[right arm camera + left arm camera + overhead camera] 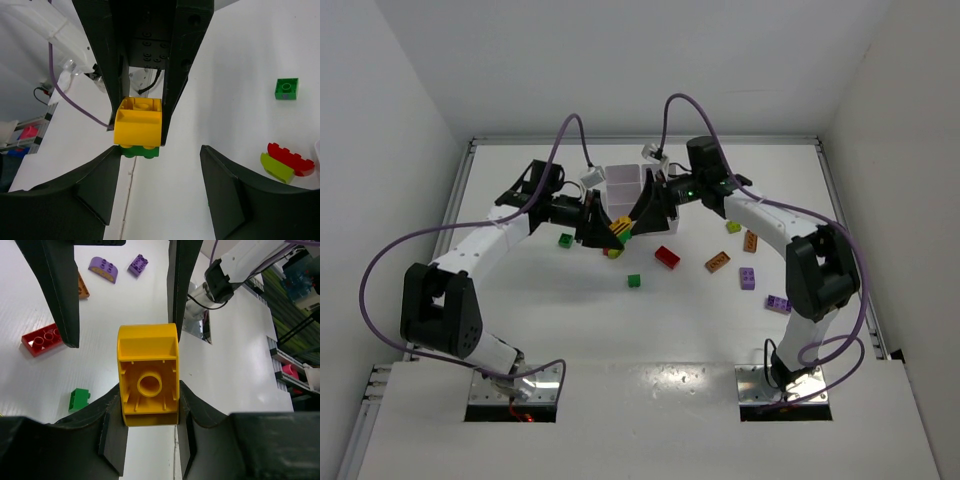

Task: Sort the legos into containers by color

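The yellow lego (148,365), with a green lego (141,151) stuck beneath it, is clamped in the left gripper (149,390) above the desk (670,330), just in front of the tray (620,182), which is partly hidden by both arms. The right gripper (160,148) is shown facing it, fingers apart. A red lego (667,256), a loose green lego (634,281), an orange lego (717,262) and a purple lego (748,277) are scattered nearby.

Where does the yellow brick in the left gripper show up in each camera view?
Top external: the yellow brick is at upper centre, between the two arms.
Left wrist: mid-frame, with its hollow underside facing the camera.
Right wrist: left of centre, with green studs showing under it.
Shared landmark: the left gripper, whose dark fingers clamp the brick in all three views.
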Action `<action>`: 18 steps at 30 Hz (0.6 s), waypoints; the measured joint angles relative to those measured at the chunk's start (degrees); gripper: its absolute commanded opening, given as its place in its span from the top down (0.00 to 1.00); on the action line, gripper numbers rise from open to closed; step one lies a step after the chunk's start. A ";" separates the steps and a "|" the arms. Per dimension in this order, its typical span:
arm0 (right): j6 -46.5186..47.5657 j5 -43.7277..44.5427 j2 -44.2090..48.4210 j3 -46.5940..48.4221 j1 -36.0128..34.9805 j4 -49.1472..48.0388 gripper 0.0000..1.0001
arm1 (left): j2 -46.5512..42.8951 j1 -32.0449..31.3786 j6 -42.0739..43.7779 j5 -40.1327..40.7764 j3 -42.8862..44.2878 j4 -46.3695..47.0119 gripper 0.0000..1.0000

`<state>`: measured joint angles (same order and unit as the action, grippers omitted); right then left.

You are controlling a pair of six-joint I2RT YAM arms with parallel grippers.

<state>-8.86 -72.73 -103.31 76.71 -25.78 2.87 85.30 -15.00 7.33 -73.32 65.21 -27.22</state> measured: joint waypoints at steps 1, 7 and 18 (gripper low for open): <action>-0.04 -0.02 0.00 0.00 -0.09 -0.02 0.35 | 0.02 0.00 -0.09 -0.15 0.02 -0.17 0.97; -0.26 -0.52 0.00 0.00 -0.26 -0.24 0.35 | 0.17 0.46 -0.13 -0.63 0.28 -0.59 0.97; -0.39 -0.39 0.09 -0.26 -3.41 0.39 0.35 | 0.61 1.25 -0.31 0.55 2.16 0.63 0.97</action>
<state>-9.26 -73.12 -103.22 76.44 -29.19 3.27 85.91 -13.76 7.03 -72.77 67.37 -26.59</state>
